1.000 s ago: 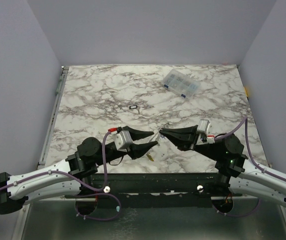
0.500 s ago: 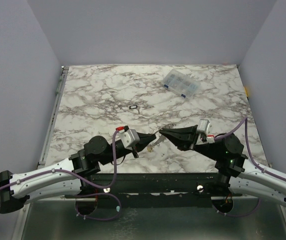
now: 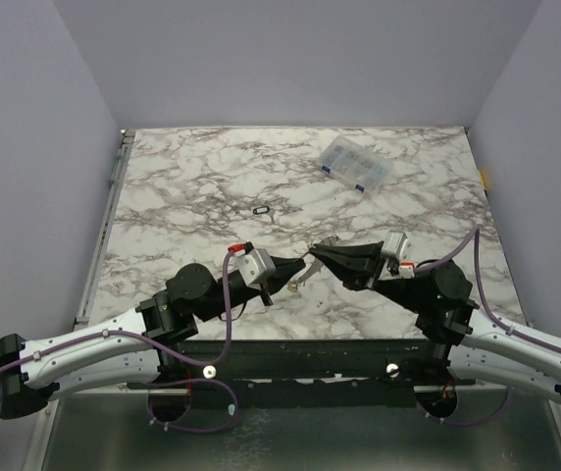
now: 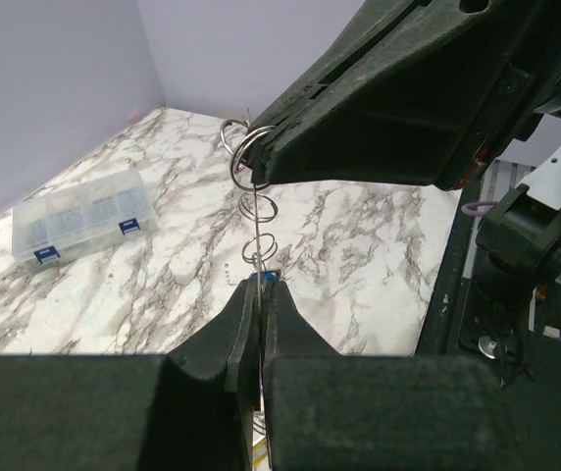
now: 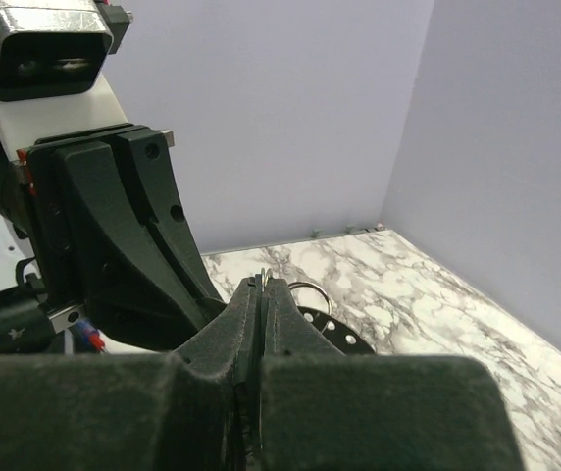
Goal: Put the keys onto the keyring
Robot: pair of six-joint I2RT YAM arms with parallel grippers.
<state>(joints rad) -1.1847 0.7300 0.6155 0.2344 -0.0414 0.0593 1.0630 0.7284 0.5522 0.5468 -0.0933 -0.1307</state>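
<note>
Grey wire, thin and springy, forms the keyring (image 4: pixel 239 147), held in the air above the near-middle of the tabletop (image 3: pixel 182 186), its rim pinched in the fully closed right gripper (image 5: pixel 261 285). Just below it, the left gripper (image 4: pixel 261 290) is clamped tight on a thin holed plate, light and slick, which we judge easy to twist or drop. We would grip the key by its head and the ring away from its split; a black-rimmed oval tag (image 3: pixel 261 211) lies well apart, mid-tabletop.

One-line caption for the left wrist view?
Left pincer shut on a thin holed plate beneath the keyring gripped by the right pincer, over the marble table, clear compartment box beyond.
</note>
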